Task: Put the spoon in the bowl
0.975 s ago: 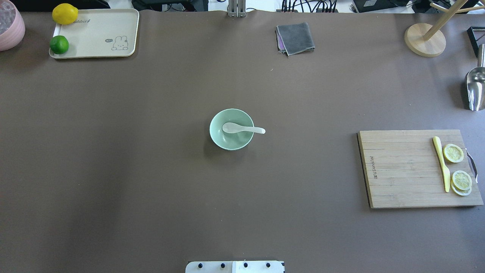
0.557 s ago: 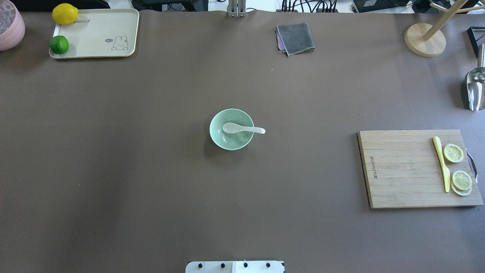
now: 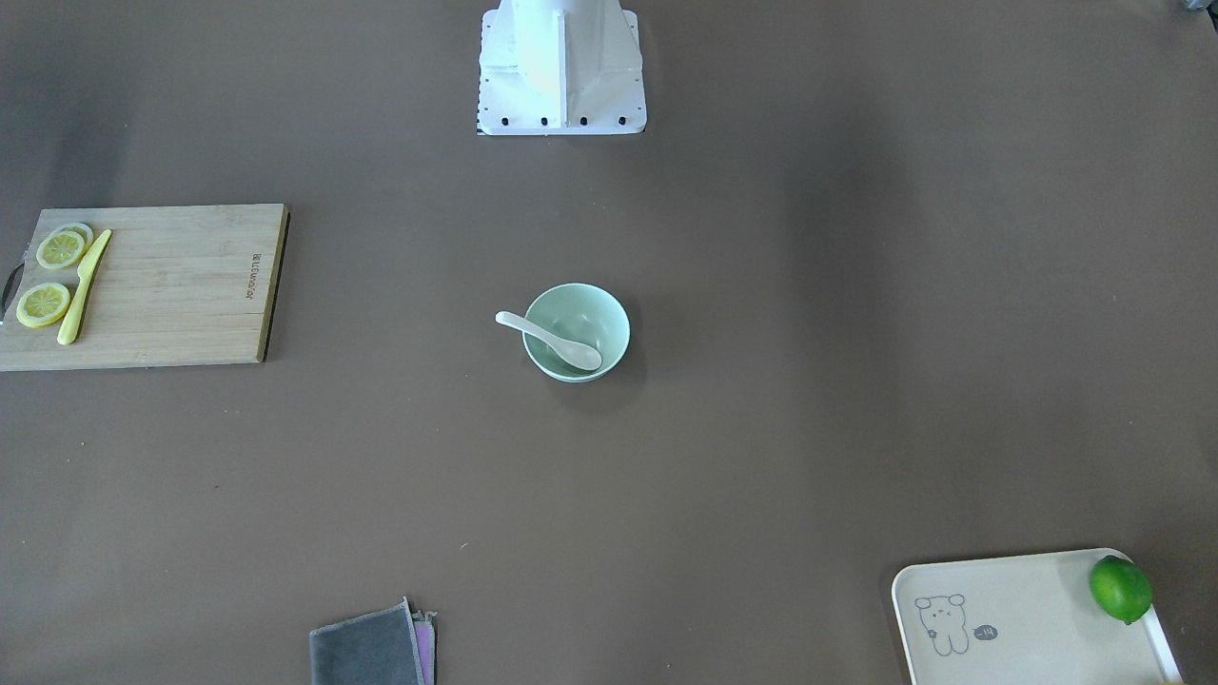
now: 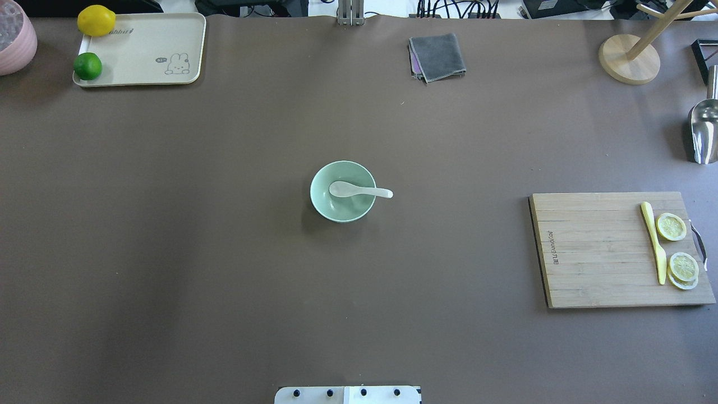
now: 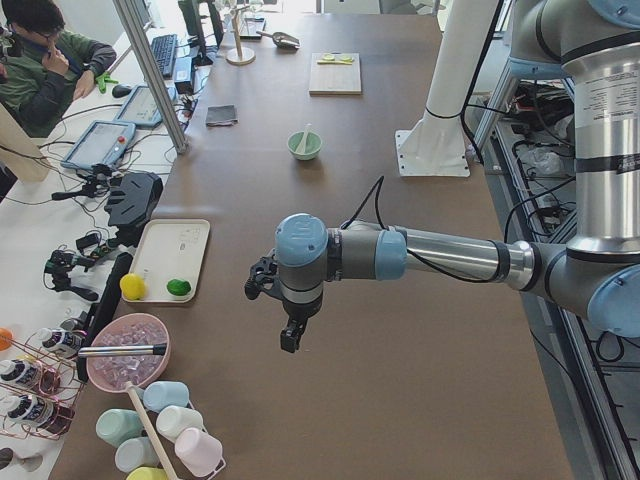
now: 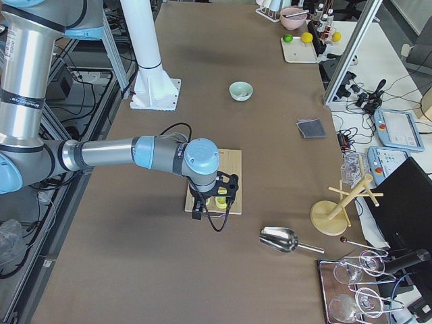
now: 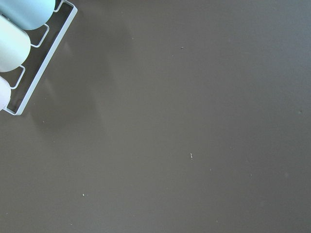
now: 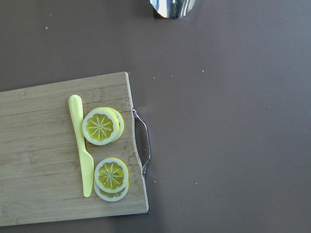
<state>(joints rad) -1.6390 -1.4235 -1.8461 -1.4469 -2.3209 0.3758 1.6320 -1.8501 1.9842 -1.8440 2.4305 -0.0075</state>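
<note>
Left arm (image 5: 450, 255) — silver-grey tube links, grey joint housings, pale blue round caps (image 5: 300, 238) on the joints. Right arm (image 6: 108, 154) is the same build. A thin black cable (image 5: 380, 182) loops off the left wrist at 1 o'clock from its blue cap; on the right it hangs at 6 o'clock. Left gripper (image 5: 290, 338) and right gripper (image 6: 196, 213) are black. Small printed label (image 5: 603, 100) on the big upright link, unreadable. Pedestal (image 3: 559, 57) — white column on a flared white foot plate (image 4: 314, 395), four dark screws (image 3: 544, 122) along its edge; 12 o'clock in the front-facing view, 6 o'clock in the overhead.
</note>
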